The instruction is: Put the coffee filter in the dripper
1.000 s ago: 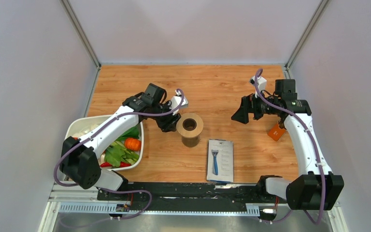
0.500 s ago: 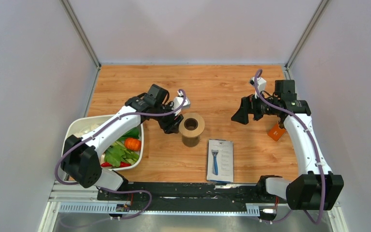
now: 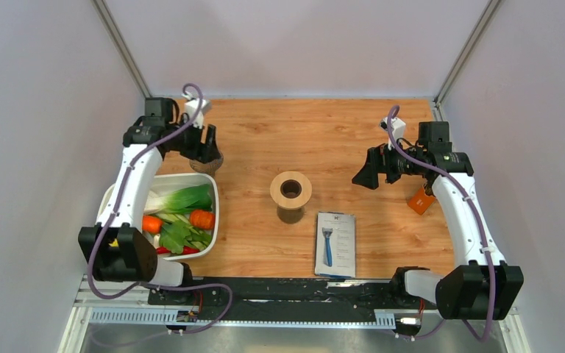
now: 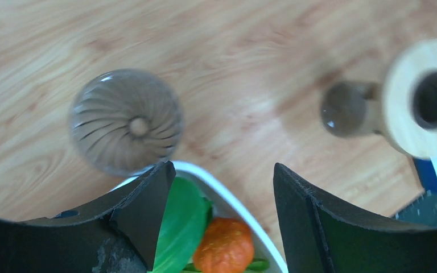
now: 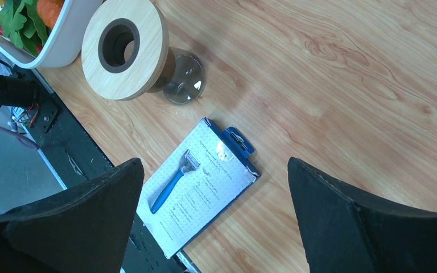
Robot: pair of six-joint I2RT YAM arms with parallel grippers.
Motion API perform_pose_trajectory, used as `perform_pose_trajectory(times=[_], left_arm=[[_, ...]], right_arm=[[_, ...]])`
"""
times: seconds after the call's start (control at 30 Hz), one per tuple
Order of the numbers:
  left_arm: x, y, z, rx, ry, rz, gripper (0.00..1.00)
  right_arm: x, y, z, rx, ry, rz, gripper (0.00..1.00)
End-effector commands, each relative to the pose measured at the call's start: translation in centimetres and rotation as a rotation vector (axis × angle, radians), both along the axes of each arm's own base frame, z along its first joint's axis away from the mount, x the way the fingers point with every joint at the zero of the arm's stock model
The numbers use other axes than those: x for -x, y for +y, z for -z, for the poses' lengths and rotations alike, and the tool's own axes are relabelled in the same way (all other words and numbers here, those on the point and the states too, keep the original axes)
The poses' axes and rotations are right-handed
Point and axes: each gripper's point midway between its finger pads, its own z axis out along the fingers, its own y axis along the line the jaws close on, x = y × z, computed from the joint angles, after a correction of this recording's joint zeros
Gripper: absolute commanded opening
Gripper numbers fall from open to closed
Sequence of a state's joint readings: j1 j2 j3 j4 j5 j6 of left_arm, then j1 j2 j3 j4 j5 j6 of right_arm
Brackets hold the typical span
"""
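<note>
Jaws spread and empty on both sides; overhead, the left pair half-hides the dripper [image 4: 126, 120].

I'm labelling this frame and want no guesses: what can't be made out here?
Coffee filter: not identifiable in any view.
Dripper: blurred in the left wrist view; mostly under the left gripper in the top view.
Orange object: top view, partly behind the right arm, too small to identify.
Card print: too small, right wrist view.

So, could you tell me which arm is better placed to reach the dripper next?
Left: the left hand, open, hangs right by the dripper beside the bowl; the right hand is far across the table.
</note>
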State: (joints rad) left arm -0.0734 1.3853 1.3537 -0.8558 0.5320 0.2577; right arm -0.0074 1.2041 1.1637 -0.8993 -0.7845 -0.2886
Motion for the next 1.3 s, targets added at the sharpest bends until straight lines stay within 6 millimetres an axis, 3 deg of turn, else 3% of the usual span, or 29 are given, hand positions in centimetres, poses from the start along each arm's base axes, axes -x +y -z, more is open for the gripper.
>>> perform_pose_trajectory(times=[0.0, 0.13, 0.33, 0.63, 0.83, 1.03, 1.27], left_arm=[[-3.6, 6.5, 1.6, 0.044, 0.108, -0.353, 0.73], [-5.3, 10.9, 4.3, 0.111, 0.181, -0.571, 0.69], [-6.4, 13.3, 8.0, 0.085, 0.217, -0.685, 0.64], [-7.9, 12.5, 11.4, 0.155, 0.265, -0.678, 0.55], [-8.4, 11.8, 12.0, 0.209, 0.290, -0.673, 0.40], [-8.9, 11.5, 12.2, 0.238, 0.319, -0.690, 0.24], [-8.7, 10.7, 12.4, 0.275, 0.390, -0.682, 0.01]], right_arm=[[-0.6, 0.0, -1.3, 0.000, -0.048, 0.012, 1.00], [-1.0, -0.1, -1.4, 0.006, -0.049, 0.024, 1.00], [-2.3, -0.7, -1.5, 0.039, -0.060, 0.049, 1.00], [-4.7, -1.6, -1.9, 0.077, -0.085, 0.106, 1.00], [-6.5, -1.9, -2.9, 0.063, -0.105, 0.174, 1.00], [-9.4, -3.2, -3.9, 0.037, -0.099, 0.357, 1.00], [-9.6, -0.8, -5.2, 0.021, -0.129, 0.297, 1.00]])
